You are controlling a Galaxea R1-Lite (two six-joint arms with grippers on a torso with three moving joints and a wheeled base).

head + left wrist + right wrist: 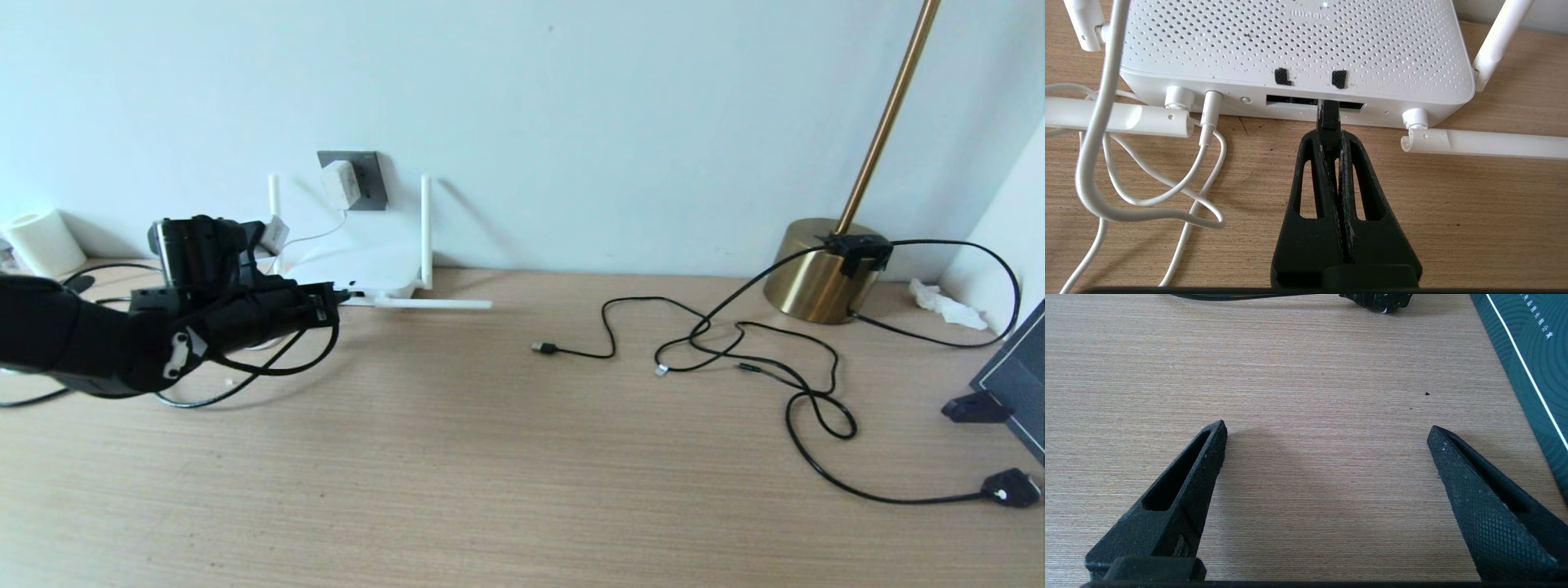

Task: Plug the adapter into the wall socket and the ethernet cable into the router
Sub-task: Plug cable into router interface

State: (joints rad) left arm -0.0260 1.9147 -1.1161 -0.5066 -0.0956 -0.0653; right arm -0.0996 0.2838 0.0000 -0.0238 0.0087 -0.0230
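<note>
Head view: a flat white router (359, 269) sits at the back edge of the wooden desk (522, 457), below a dark grey wall socket (367, 175) holding a small white adapter (339, 185). The left gripper (339, 296) reaches its ports.

Left wrist view: fingers (1349, 163) clamped on the black ethernet cable's plug (1329, 116), at a port.

Right wrist view: right gripper (1327, 433) fingers wide apart above bare desk.

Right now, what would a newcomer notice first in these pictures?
The left end effector, shut on the ethernet cable, holds its plug at the router ports. Behind, the adapter sits in the wall socket. At the right, a brass lamp base with black cables.
</note>
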